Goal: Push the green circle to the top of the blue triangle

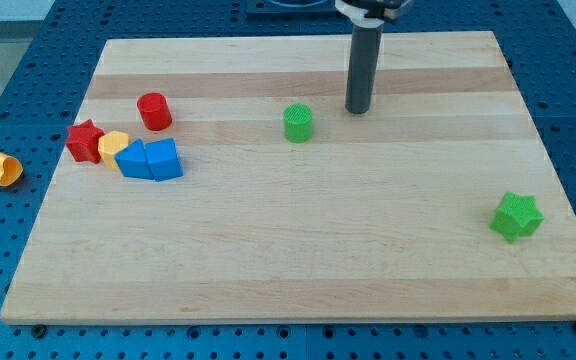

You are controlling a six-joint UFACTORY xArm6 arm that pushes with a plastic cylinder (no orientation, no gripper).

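The green star (516,217) lies nearest the camera, low at the view's right and well apart from everything else on the wooden board (298,270); it plays no part in the task and is judged safely out of the way. The green circle (298,123) is found near the middle of the board, toward the view's top; it stands alone and untouched. My tip (358,109) is set down just to the view's right of it and slightly higher, near but not in contact; no fingers are fitted, so nothing is opened, closed or held, and the rod can only push. This placement is judged deliberate; from that side a stroke toward the view's left would carry the circle across the board. At the view's left two blue blocks are seen touching; the left one, taken to be the blue triangle (164,159), sits beside a blue cube-like block (134,160). A yellow block (113,146), a red star (85,141) and a red cylinder (154,111) are crowded close by; the cylinder stands near the spot above the triangle, so a collision is a risk. An orange block (0,167) lies off the board.
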